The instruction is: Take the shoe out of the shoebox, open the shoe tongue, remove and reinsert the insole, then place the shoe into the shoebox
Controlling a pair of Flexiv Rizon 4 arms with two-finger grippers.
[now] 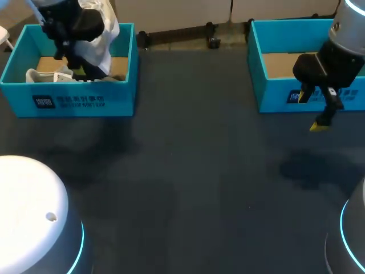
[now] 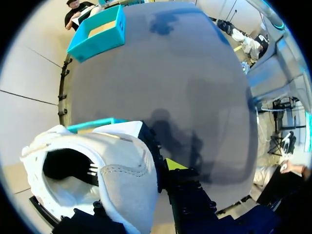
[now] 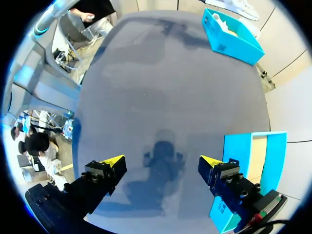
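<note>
My left gripper (image 1: 71, 57) hangs over the left teal shoebox (image 1: 80, 97) and is shut on a white shoe (image 1: 100, 28), lifted above the box rim. In the left wrist view this shoe (image 2: 122, 175) fills the space at the fingers, its dark opening facing the camera. One yellow fingertip (image 2: 175, 164) presses its side; the other is hidden behind the shoe. A second white shoe (image 1: 48, 74) lies inside the left box. My right gripper (image 1: 311, 111) stands open with nothing in it, in front of the right teal shoebox (image 1: 274, 85). The right wrist view shows its gripper (image 3: 161, 163) above bare tabletop.
The dark table (image 1: 188, 171) stretches between the two boxes. The right shoebox (image 3: 258, 161) lies beside my right gripper, its brown floor showing. The left shoebox (image 3: 231, 34) is far across the table from it. The left box's rim (image 2: 92, 125) sits just under the held shoe.
</note>
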